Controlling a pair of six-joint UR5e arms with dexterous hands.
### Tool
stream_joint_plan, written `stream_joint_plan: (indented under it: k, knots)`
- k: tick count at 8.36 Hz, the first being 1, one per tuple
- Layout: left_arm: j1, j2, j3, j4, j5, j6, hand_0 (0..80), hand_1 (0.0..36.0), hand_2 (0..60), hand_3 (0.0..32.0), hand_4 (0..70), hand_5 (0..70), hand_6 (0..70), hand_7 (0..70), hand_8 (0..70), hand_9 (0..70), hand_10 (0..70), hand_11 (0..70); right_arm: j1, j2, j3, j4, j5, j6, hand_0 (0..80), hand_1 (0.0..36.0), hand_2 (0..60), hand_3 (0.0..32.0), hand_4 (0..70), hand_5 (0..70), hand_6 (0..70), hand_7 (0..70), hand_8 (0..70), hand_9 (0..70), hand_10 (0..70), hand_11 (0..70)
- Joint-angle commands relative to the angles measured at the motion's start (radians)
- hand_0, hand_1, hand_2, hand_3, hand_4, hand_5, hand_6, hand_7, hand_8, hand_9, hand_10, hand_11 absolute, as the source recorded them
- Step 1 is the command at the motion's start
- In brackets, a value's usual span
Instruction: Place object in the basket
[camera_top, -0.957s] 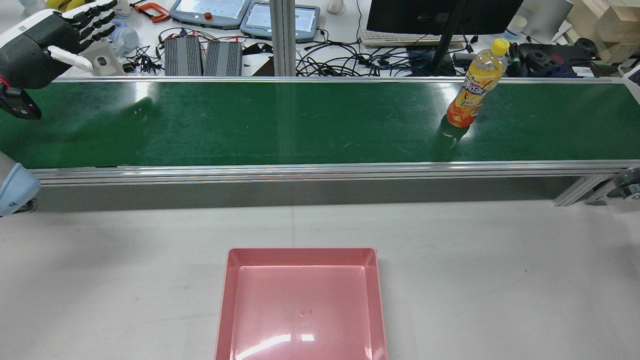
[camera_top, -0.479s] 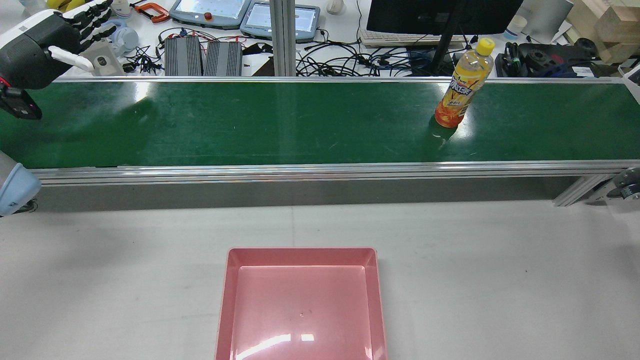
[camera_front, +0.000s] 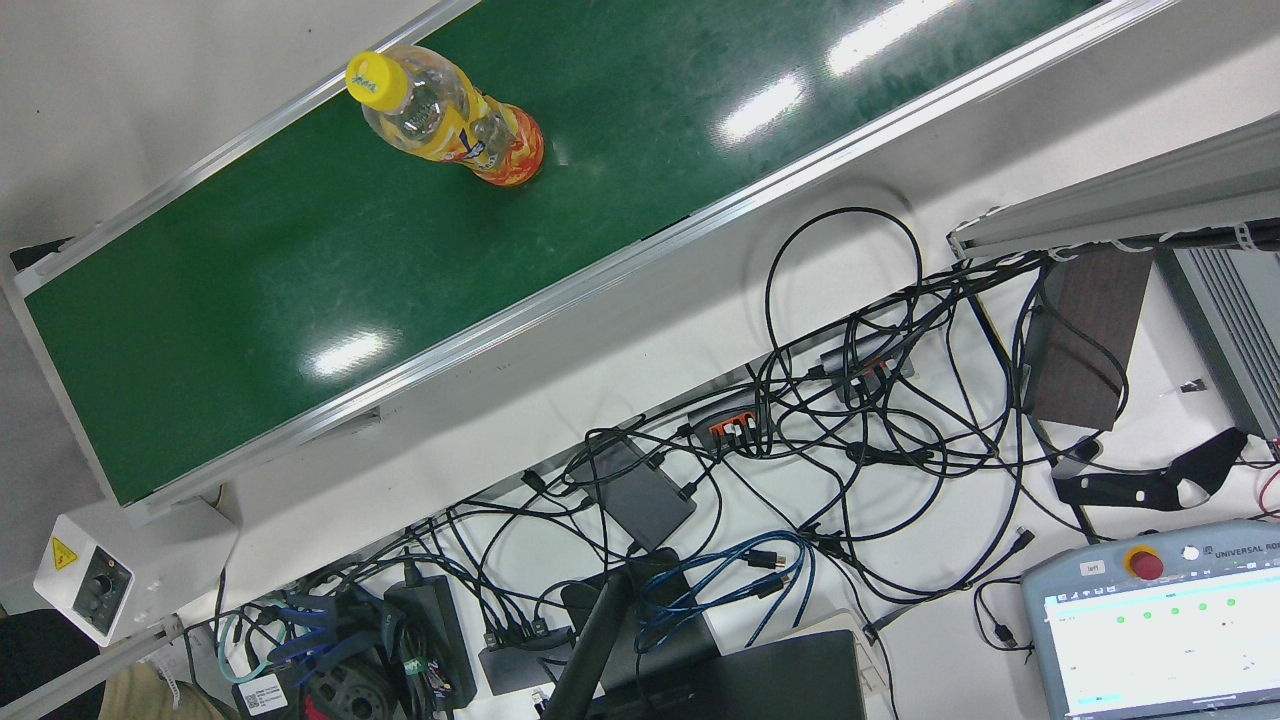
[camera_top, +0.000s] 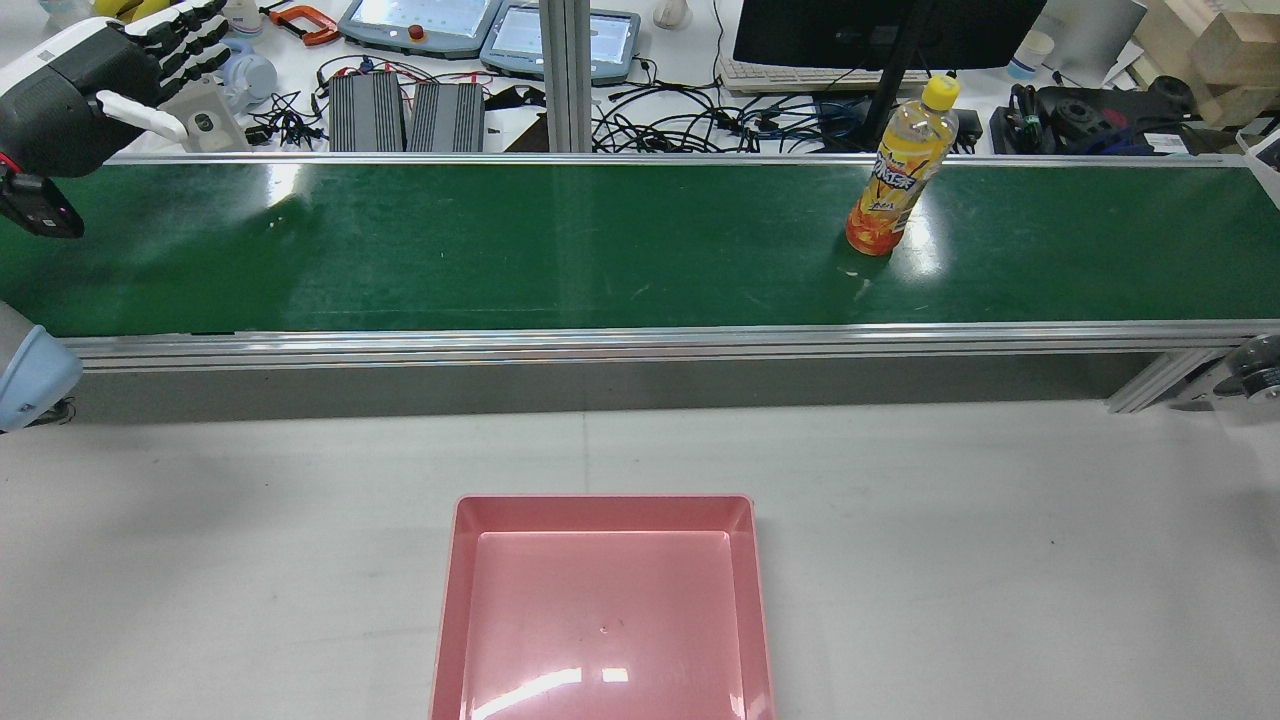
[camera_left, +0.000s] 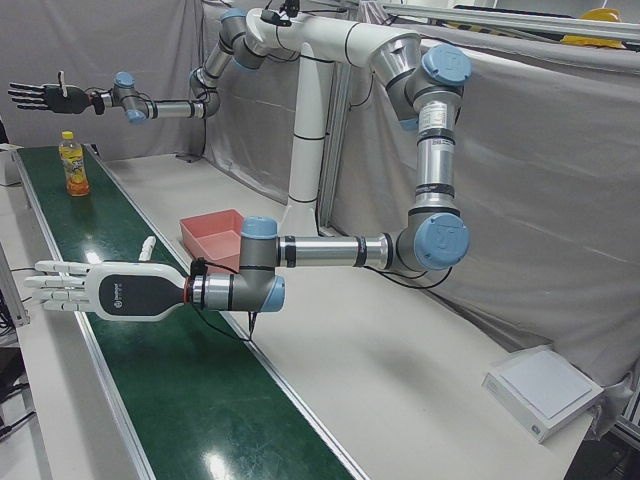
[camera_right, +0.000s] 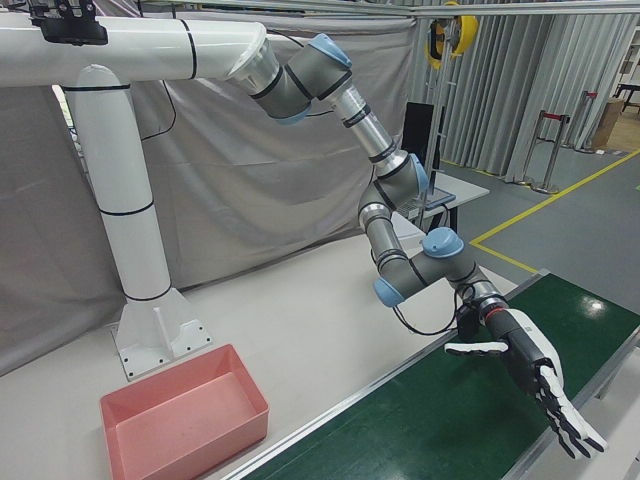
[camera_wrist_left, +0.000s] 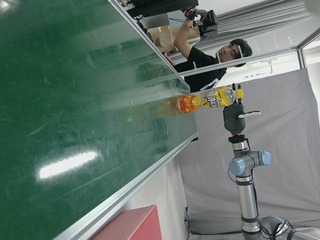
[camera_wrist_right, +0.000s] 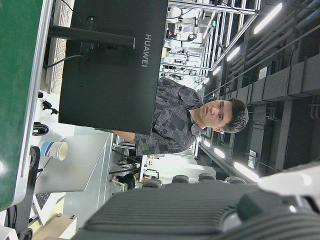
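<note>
An orange drink bottle (camera_top: 897, 170) with a yellow cap stands upright on the green belt (camera_top: 500, 250), right of centre; it also shows in the front view as the bottle (camera_front: 445, 115) and far down the belt as the bottle (camera_left: 72, 165). The pink basket (camera_top: 600, 500) sits empty on the white table, nearer the robot. My left hand (camera_top: 100, 90) hovers open over the belt's left end, far from the bottle; the same left hand (camera_left: 100, 290) (camera_right: 530, 370) has spread fingers. My right hand (camera_left: 40, 95) hangs open, high beyond the bottle.
Beyond the belt lies a desk with tangled cables (camera_front: 800, 400), a monitor (camera_top: 880, 30) and teach pendants (camera_top: 420, 25). A person (camera_wrist_left: 215, 55) stands on that side. A small control box (camera_front: 95, 575) sits at the belt's end. White table (camera_top: 1000, 550) surrounds the basket.
The bottle has travelled left along the belt, still upright. Neither hand has visibly moved.
</note>
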Motion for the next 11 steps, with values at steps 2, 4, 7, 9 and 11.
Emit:
stream_joint_plan:
  k: [2,4,7,9,11]
  knots:
    - [-0.001,-0.005,-0.001,0.000,0.000,0.000,51.7,7.9,0.0,0.0,13.3,2.7,0.0,0.0,2.4,5.7,4.4,7.6,0.000,0.000,0.001,-0.001,0.000,0.000,0.0,0.0,0.0,0.0,0.0,0.0,0.0,0.0,0.0,0.0,0.0,0.0]
    - [-0.001,-0.005,-0.001,0.000,0.000,0.000,51.5,8.0,0.0,0.0,13.5,2.9,0.0,0.0,2.6,5.9,4.8,8.3,0.000,-0.001,0.000,0.001,0.000,0.000,0.0,0.0,0.0,0.0,0.0,0.0,0.0,0.0,0.0,0.0,0.0,0.0]
    - [-0.001,-0.005,0.000,0.000,0.000,0.000,51.4,7.8,0.0,0.0,13.9,3.1,0.0,0.0,2.8,6.2,4.7,8.1,0.000,0.000,0.000,-0.001,0.000,0.000,0.0,0.0,0.0,0.0,0.0,0.0,0.0,0.0,0.0,0.0,0.0,0.0]
    - [-0.001,-0.006,-0.001,0.000,0.000,0.000,51.4,7.7,0.0,0.0,13.8,3.1,0.0,0.0,2.8,6.3,4.8,8.3,0.000,0.000,0.000,0.001,0.000,0.000,0.0,0.0,0.0,0.0,0.0,0.0,0.0,0.0,0.0,0.0,0.0,0.0]
    - [-0.001,-0.006,-0.003,0.000,0.000,0.000,51.3,7.8,0.0,0.0,14.0,2.7,0.0,0.0,3.1,6.7,4.5,7.8,0.000,0.000,0.000,0.001,0.000,0.000,0.0,0.0,0.0,0.0,0.0,0.0,0.0,0.0,0.0,0.0,0.0,0.0]
